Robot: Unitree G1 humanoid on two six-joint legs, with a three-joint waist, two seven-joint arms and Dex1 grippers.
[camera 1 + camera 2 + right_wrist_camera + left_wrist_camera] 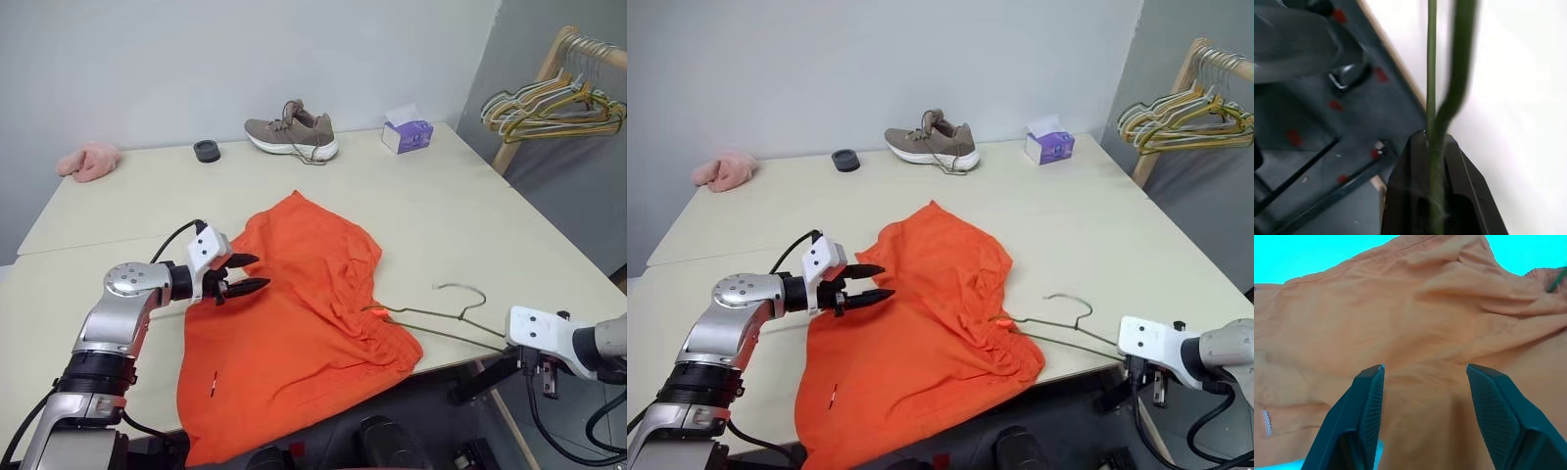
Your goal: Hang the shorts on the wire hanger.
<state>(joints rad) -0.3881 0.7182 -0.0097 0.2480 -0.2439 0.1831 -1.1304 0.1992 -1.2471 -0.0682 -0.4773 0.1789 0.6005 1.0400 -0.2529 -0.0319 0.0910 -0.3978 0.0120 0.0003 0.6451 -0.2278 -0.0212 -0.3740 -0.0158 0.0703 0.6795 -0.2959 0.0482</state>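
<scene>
Orange shorts (294, 323) lie crumpled at lower centre of the head view, spilling over the near edge of the table (460, 225). Left gripper (257, 273) hovers at their left edge, fingers (1364, 406) spread apart, nothing between them. Wire hanger (441, 318) lies to their right, one end in the waistband; right gripper (1435, 142) is clamped on its wire at the lower-right table edge.

Lighting: bright, even, soft shadows. Focus: hanger (1432, 98) wire blurred just beyond the right gripper (1436, 142); background soft.
</scene>
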